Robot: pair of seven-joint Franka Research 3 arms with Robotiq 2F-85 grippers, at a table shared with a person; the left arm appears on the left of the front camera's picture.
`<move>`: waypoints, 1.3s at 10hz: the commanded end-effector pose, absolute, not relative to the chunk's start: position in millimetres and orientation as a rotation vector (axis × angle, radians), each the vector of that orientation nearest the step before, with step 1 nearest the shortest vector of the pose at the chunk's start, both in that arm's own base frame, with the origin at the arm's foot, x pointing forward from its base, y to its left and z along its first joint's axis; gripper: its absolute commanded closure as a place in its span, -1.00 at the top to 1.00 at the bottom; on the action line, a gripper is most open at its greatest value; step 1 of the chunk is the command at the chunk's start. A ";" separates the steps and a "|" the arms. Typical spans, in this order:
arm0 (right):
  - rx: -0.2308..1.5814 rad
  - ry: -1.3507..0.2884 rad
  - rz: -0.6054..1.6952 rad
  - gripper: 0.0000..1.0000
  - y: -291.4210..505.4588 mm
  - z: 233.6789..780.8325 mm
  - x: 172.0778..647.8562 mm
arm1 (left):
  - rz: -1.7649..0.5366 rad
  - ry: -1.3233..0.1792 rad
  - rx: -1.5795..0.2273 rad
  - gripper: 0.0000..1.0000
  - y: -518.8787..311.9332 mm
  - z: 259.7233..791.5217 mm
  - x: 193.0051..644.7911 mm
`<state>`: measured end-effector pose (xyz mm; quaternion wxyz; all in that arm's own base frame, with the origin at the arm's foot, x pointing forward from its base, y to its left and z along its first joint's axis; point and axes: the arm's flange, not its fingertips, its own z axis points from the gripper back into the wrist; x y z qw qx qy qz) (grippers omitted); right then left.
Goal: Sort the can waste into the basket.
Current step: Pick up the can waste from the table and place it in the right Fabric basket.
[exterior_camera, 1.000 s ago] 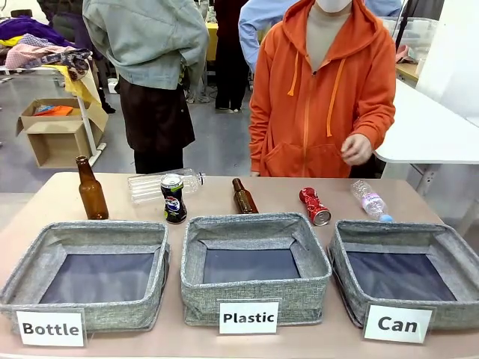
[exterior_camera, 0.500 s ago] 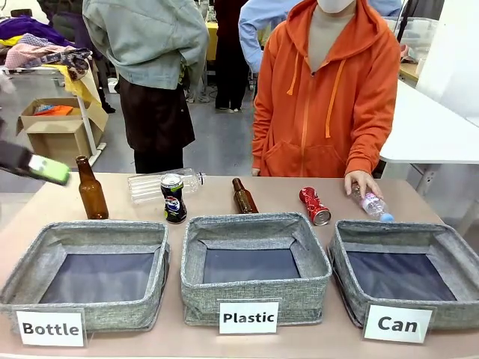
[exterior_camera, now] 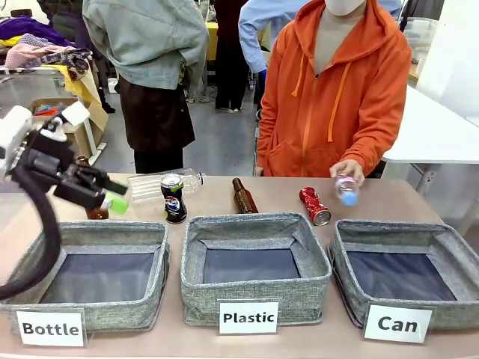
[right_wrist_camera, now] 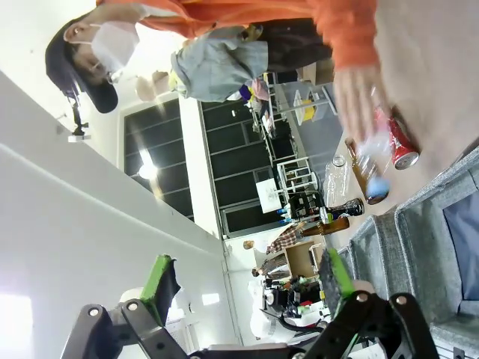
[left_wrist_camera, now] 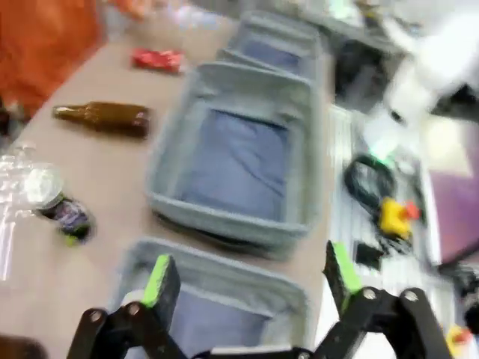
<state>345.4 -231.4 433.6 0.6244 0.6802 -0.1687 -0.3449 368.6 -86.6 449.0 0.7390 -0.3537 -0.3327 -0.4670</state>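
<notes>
Across the table [exterior_camera: 277, 191], Pepsi can [exterior_camera: 174, 198] stands upright, red can [exterior_camera: 315, 206] lies seemingly end-forward; left pincer [left_wrist_camera: 249, 273], right pincer [right_wrist_camera: 247, 275] gape.

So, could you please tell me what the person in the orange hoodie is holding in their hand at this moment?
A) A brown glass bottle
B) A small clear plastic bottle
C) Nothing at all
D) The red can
B: the person's hand grips a small clear plastic bottle, while the red can lies on the table, apart from the hand.
</notes>
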 end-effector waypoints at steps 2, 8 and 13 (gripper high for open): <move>1.560 -0.386 -0.774 1.00 -233.0 434.6 345.4 | -1.131 -0.621 -0.820 1.00 -90.7 447.0 353.4; 1.560 -0.386 -0.774 1.00 -233.0 434.6 345.4 | -1.044 -0.966 -0.754 1.00 -100.8 416.5 404.8; 1.560 -0.386 -0.774 1.00 -233.0 434.6 345.4 | -1.060 -0.961 -0.636 1.00 -111.9 362.9 457.6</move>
